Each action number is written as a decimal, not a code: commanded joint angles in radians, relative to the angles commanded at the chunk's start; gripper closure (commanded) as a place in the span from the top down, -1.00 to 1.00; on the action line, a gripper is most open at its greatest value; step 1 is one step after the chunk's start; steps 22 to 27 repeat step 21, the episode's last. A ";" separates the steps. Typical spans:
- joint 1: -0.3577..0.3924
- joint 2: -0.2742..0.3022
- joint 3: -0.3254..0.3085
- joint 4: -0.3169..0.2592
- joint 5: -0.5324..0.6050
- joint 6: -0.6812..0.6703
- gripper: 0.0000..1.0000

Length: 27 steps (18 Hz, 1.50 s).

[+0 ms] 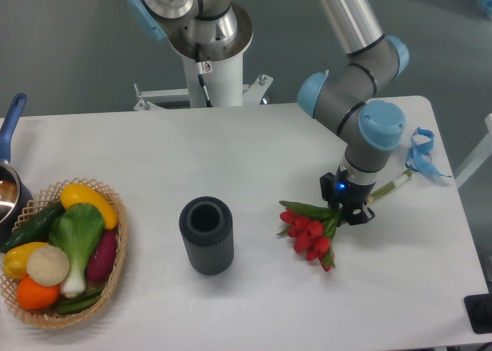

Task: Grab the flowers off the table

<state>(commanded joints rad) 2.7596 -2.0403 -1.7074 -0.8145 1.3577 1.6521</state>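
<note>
Red tulip buds of the flowers [311, 233] lie on the right part of the table [254, 151], and the pale stem ends point far and right, toward the blue ribbon [420, 153]. You see only one view, from above. The gripper [347, 210] stands over the green stems with its fingers closed on them, low at the middle, probably because the bunch balances there. The dark ribbed cup [206, 235] stands to the left, and the vegetable basket [65, 253] is at the left edge. You can read no writing or label anywhere.
</note>
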 joint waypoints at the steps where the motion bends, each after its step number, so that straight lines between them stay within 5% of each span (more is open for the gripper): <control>1: 0.002 0.014 0.003 -0.002 -0.032 -0.002 -0.52; 9: 0.029 0.155 0.060 -0.003 -0.582 -0.317 -0.50; 12: 0.028 0.190 0.068 0.002 -0.702 -0.397 -0.50; 17: 0.031 0.204 0.109 0.003 -0.772 -0.503 -0.51; 27: 0.035 0.203 0.115 0.003 -0.773 -0.508 -0.51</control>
